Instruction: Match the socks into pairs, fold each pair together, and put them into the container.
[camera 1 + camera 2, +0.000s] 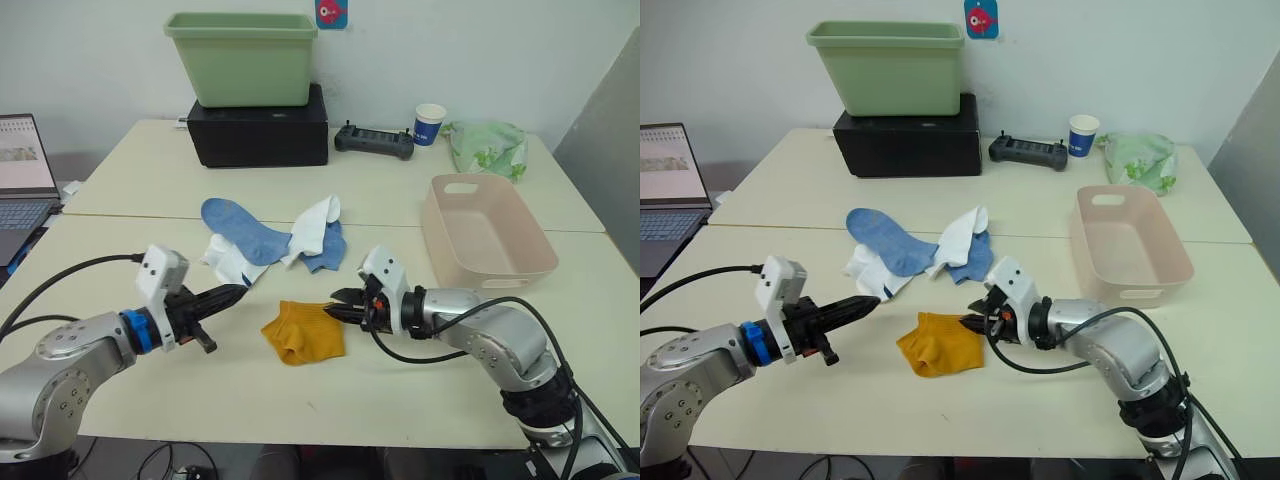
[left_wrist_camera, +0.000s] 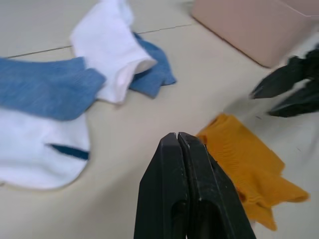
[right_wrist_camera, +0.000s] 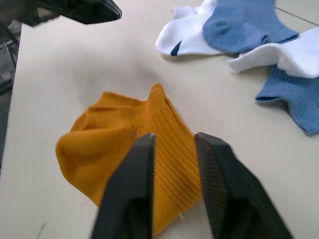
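Note:
A folded mustard-yellow bundle of socks (image 1: 303, 332) lies on the table's near middle. My right gripper (image 1: 338, 305) is open at the bundle's right edge, its fingers (image 3: 134, 184) in the air above the yellow fabric (image 3: 119, 144). My left gripper (image 1: 238, 291) is shut and empty, to the left of the bundle, with its tip beside a white sock (image 1: 229, 262). Behind them lies a loose heap: a blue sock (image 1: 240, 228), a white sock (image 1: 318, 225) and another blue sock (image 1: 326, 252) under it. The pale pink container (image 1: 490, 240) stands empty at the right.
A green tub (image 1: 242, 58) sits on a black box (image 1: 260, 130) at the back. A black controller (image 1: 374, 141), a paper cup (image 1: 429, 124) and a green bag (image 1: 488, 147) lie at the back right. At the left edge is a laptop (image 1: 22, 175).

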You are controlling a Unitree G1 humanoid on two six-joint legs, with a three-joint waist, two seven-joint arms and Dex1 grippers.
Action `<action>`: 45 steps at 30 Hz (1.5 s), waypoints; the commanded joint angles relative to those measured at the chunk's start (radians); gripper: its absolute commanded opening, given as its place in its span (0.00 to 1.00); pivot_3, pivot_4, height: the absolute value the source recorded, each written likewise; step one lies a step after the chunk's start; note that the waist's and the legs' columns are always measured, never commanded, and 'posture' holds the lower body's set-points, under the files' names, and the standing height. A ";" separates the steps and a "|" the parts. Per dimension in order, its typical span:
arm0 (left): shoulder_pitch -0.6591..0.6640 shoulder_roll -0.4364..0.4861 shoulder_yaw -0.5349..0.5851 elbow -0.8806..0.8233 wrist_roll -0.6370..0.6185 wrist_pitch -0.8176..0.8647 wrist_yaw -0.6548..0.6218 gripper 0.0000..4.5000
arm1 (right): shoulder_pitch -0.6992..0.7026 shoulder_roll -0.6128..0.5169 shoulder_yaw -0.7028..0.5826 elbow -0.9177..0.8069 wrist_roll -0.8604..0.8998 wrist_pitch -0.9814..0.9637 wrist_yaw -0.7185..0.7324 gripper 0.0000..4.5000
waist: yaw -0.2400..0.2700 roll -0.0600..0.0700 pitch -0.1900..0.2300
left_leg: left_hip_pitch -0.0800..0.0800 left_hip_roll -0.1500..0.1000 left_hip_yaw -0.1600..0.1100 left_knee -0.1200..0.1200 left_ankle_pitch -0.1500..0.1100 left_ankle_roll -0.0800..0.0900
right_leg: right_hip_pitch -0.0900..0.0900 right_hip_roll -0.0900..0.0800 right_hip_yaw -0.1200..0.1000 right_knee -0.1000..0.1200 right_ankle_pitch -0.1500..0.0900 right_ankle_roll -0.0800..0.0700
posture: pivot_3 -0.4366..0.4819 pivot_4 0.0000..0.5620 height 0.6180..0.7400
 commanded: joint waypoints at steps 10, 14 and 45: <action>-0.194 -0.024 -0.493 0.159 0.310 -0.248 -0.165 0.00 | -0.050 0.098 0.117 0.198 -0.212 -0.176 0.032 0.00 | 0.003 -0.001 0.002 | 0.000 0.000 0.000 0.001 0.000 0.000 | 0.000 0.001 0.000 0.001 0.000 0.000 | 0.48 0.27 0.92; -0.183 -0.010 -0.531 0.268 0.390 -0.309 -0.196 0.00 | -0.058 0.107 0.124 0.253 -0.279 -0.193 0.014 0.00 | 0.002 -0.001 0.002 | 0.000 0.001 0.000 0.000 0.000 0.000 | -0.001 0.001 0.000 0.001 0.000 -0.001 | 0.48 0.27 0.92; -0.218 -0.041 -0.379 0.275 0.312 -0.282 -0.186 0.00 | 0.123 -0.097 0.103 0.055 -0.273 -0.309 0.280 0.00 | 0.002 -0.001 0.004 | 0.001 0.000 -0.002 0.001 0.000 0.000 | 0.001 0.001 -0.002 0.002 0.000 -0.001 | 0.48 0.27 0.92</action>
